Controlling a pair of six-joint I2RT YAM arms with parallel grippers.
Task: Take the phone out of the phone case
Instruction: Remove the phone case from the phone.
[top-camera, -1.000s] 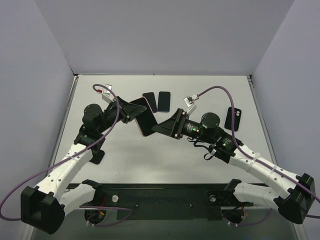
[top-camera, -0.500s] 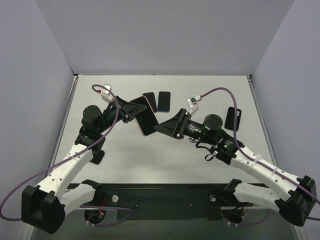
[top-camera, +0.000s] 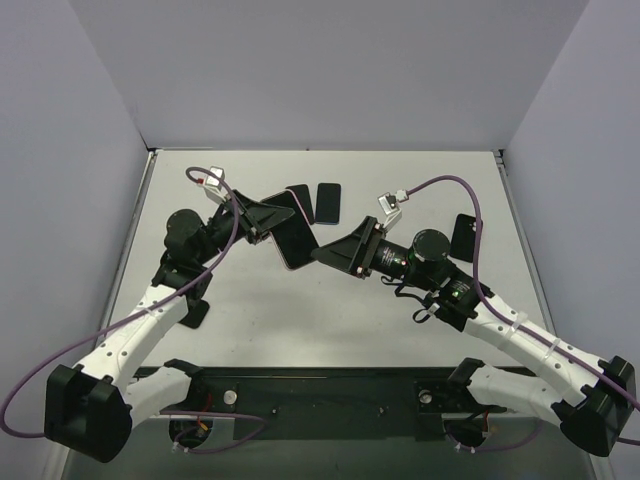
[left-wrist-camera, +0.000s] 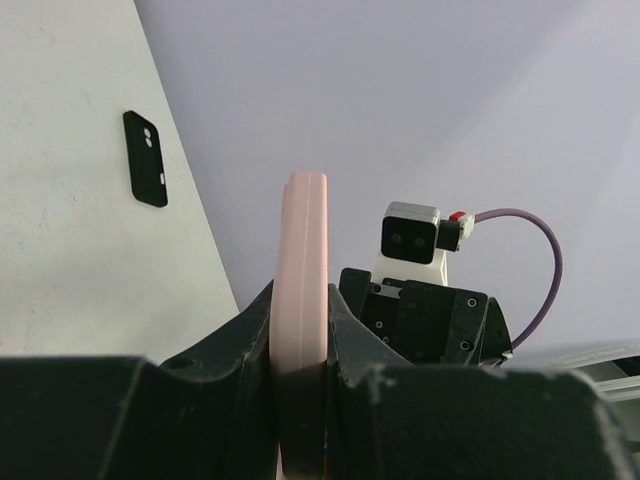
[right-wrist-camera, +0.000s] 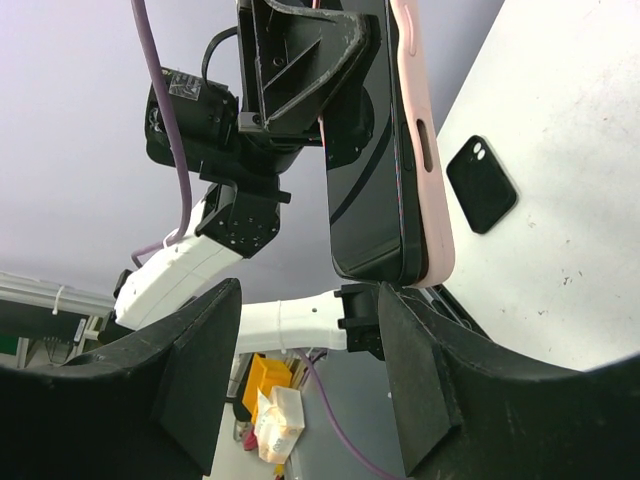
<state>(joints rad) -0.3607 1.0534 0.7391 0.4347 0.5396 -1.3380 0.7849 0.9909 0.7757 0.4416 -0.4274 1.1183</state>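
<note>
Phone (right-wrist-camera: 365, 150) mid-air btwn arms.
L gripper (left-wrist-camera: 300, 335) clamps pink case (left-wrist-camera: 303, 250); R gripper (right-wrist-camera: 308, 290) spread by its end, contact unclear; black case (top-camera: 463, 237) on table (top-camera: 400, 180).

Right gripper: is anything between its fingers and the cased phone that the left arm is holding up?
Nothing visible. The right gripper is open and faces the free end of the phone, though whether a fingertip touches it is unclear; the left gripper clamps the pink case at the far end.

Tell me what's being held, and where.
Left gripper clamps the pink-cased black phone across its faces, near one end; right gripper holds nothing.
</note>
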